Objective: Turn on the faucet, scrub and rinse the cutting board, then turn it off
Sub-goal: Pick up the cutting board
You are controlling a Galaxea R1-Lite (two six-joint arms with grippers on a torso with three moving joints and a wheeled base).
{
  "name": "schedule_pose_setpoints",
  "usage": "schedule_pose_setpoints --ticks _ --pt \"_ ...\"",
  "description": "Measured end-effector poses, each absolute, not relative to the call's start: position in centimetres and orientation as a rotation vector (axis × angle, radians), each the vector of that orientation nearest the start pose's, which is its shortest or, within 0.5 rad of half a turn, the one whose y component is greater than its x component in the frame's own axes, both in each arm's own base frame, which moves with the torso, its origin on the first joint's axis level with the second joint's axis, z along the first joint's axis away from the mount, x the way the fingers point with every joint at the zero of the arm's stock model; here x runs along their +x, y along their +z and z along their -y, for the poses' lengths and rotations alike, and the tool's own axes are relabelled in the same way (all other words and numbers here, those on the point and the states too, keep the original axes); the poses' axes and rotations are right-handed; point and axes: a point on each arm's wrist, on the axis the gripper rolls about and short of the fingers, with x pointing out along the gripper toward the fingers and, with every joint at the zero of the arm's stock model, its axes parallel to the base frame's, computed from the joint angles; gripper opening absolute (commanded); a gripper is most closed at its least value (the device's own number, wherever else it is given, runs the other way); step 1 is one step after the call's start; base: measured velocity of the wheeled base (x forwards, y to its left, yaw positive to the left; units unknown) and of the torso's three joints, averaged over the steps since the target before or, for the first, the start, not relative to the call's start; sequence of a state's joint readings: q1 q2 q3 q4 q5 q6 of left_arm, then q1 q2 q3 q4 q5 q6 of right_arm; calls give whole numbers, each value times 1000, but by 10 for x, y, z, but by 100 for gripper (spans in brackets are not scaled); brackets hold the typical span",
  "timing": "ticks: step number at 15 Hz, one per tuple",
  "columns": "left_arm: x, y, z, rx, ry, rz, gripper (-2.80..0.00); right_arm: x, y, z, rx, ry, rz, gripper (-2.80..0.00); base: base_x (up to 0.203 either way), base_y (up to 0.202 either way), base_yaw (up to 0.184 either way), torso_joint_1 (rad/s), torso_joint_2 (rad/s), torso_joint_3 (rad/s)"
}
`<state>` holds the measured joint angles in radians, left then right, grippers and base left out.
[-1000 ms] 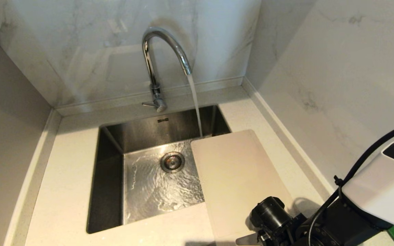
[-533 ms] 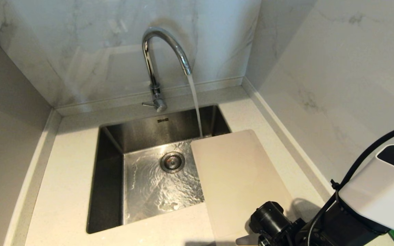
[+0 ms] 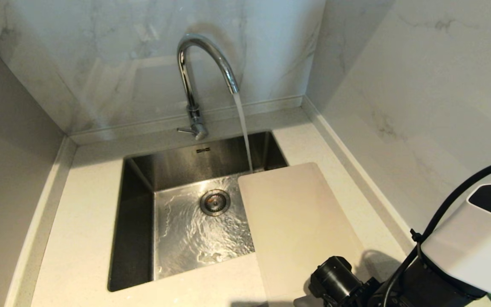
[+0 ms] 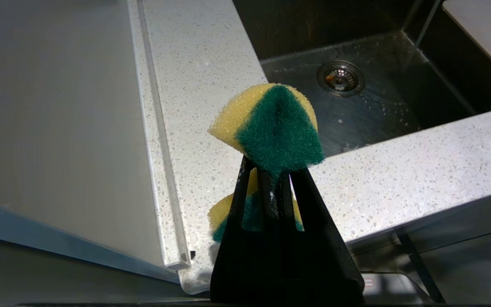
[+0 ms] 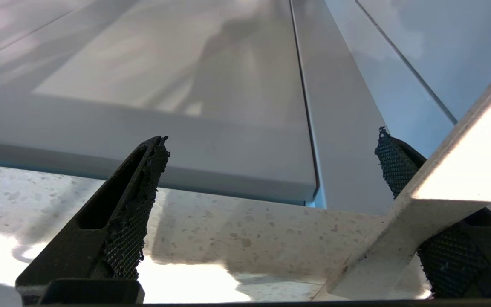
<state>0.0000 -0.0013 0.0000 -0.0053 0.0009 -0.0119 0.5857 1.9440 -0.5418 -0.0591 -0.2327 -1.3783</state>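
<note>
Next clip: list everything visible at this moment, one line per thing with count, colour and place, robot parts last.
Chrome gooseneck faucet: one, shiny silver, behind the sink, water running from its spout.
Stainless steel sink: one, grey metal, set in the countertop, water swirling round its drain.
Cream-white plastic cutting board: one, lying over the sink's right edge and the countertop.
Speckled stone countertop: one, off-white, around the sink.
Marble wall panels: pale grey-veined, behind and to the right.
Yellow-and-green scrubbing sponge: one, pinched in the left gripper.
Left gripper: black, shut on the sponge, near the countertop's front edge.
Right gripper: black, open, with the board's near edge in front of one finger.
</note>
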Motion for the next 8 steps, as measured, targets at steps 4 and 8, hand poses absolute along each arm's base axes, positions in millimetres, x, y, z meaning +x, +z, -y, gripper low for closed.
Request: schedule_pose_setpoints --ticks 4,8 --pt "-23 76 0 -11 1 7 -280 197 18 -125 -1673 1156 -892 0 0 0 0 0 0 0" --pt "-23 76 0 -12 1 7 -280 201 11 -128 -1653 1107 -811 0 0 0 0 0 0 0"
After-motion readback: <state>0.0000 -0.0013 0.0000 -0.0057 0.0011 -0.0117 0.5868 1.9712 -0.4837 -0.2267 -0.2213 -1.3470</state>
